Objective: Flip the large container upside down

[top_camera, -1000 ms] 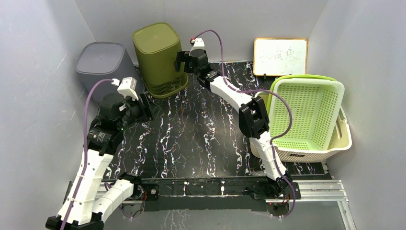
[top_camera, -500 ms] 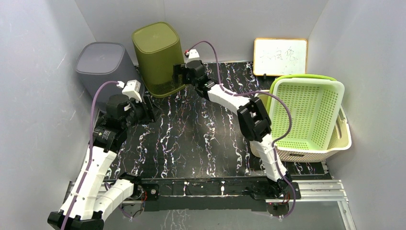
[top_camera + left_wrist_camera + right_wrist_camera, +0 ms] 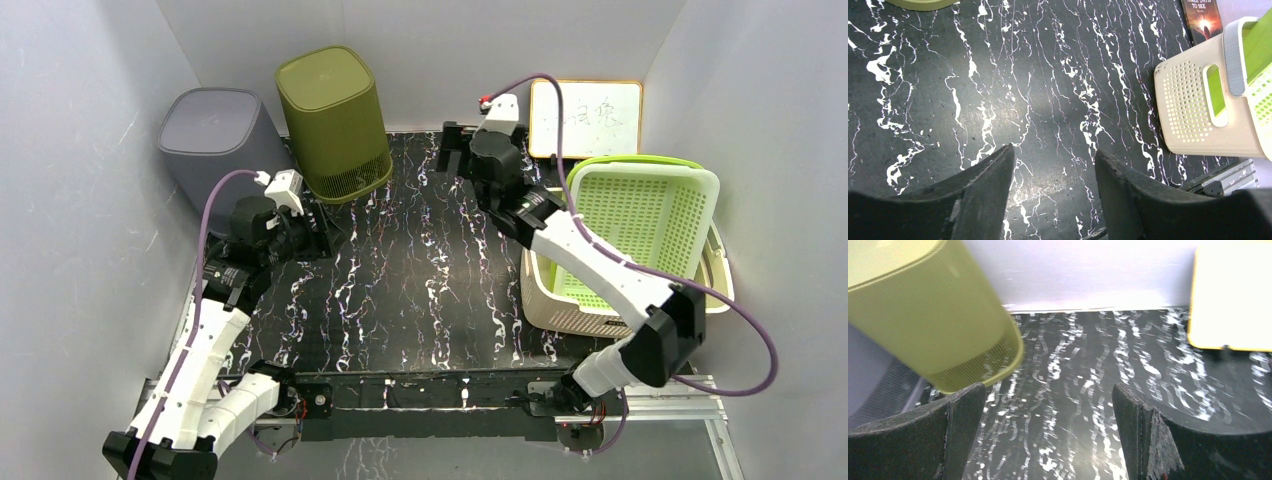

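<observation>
Now the right gripper point(image 3: 1048, 390) has swung away from the tall olive-green plastic bin point(image 3: 330, 110), its fingers wide apart and holding nothing. That bin stands at the back of the black marble table point(image 3: 420, 280), closed end up. On the left gripper point(image 3: 1053, 150) the fingers are half open and empty too.

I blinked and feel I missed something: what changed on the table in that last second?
The right claw, which was against the side of the olive container, swung away to the right toward the whiteboard, open and empty. The left claw edged slightly toward the middle, also empty. The olive container, grey bin and stacked baskets stayed put.
</observation>
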Controlling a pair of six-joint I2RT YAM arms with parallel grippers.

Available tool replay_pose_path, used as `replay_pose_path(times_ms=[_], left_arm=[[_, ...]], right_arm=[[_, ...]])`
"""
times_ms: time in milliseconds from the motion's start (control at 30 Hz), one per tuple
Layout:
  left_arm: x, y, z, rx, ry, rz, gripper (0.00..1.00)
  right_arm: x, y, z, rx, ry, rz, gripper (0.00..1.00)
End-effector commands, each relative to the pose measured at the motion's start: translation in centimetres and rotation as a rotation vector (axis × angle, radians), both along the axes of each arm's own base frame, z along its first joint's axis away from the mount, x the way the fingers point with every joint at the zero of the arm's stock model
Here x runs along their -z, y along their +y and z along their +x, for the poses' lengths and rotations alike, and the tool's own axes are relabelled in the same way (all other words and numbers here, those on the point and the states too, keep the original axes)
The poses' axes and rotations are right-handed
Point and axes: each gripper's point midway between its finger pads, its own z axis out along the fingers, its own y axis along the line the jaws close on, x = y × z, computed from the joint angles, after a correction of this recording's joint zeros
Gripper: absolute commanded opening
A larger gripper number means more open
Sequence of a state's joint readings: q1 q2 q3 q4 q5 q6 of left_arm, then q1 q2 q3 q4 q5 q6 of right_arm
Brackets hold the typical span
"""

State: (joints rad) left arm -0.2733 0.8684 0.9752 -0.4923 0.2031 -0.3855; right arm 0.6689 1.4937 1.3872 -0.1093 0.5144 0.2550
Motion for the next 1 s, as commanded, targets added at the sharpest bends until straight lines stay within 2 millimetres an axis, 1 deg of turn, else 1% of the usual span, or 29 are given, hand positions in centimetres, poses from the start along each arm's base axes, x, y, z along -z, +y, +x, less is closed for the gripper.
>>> replay_pose_path(times_ms=[0, 33, 67, 100, 133, 200, 300, 400, 567, 667, 767, 900, 967], left_arm=[[0.7, -1.1, -0.2, 0.056, -0.002, -0.033, 0.64], [0.9, -1.3, -0.1, 0.064, 0.0, -0.037, 0.67], [1.0, -1.4, 0.0, 0.071, 0.0, -0.038, 0.72], [1.2, -1.5, 0.1, 0.075, 0.004, -0.037, 0.74], [1.3, -1.6, 0.2, 0.079, 0.008, -0.035, 0.78], [1.5, -1.8, 0.5, 0.092, 0.013, -0.035, 0.83], [1.5, -2.1, 0.7, 0.106, 0.01, -0.04, 0.98], [1.3, -2.2, 0.8, 0.111, -0.002, -0.045, 0.98], [1.6, -2.3, 0.7, 0.119, -0.001, -0.046, 0.98], [2.0, -2.2, 0.5, 0.114, 0.008, -0.041, 0.98], [2.0, -2.3, 0.3, 0.118, 0.002, -0.052, 0.98], [2.2, -2.2, 0.1, 0.116, 0.006, -0.052, 0.98], [2.2, -2.1, 0.0, 0.113, 0.009, -0.049, 0.98]], right_arm=[[1.4, -7.4, -3.5, 0.268, 0.1, -0.134, 0.98], [1.0, -8.5, -4.4, 0.302, 0.104, -0.136, 0.98], [0.8, -9.6, -5.2, 0.33, 0.11, -0.14, 0.98], [0.2, -10.7, -6.2, 0.357, 0.103, -0.13, 0.98], [0.1, -11.8, -7.0, 0.383, 0.107, -0.137, 0.98], [0.4, -13.6, -8.6, 0.438, 0.122, -0.142, 0.98], [1.4, -15.4, -10.6, 0.472, 0.172, -0.165, 0.98], [1.7, -16.9, -12.1, 0.511, 0.205, -0.178, 0.98], [0.9, -18.4, -13.9, 0.541, 0.194, -0.131, 0.98], [0.8, -19.8, -14.7, 0.592, 0.164, -0.124, 0.97], [1.4, -20.4, -14.8, 0.625, 0.161, -0.161, 0.95], [2.8, -20.8, -14.0, 0.667, 0.194, -0.223, 0.91], [3.1, -20.8, -13.6, 0.67, 0.197, -0.217, 0.86]])
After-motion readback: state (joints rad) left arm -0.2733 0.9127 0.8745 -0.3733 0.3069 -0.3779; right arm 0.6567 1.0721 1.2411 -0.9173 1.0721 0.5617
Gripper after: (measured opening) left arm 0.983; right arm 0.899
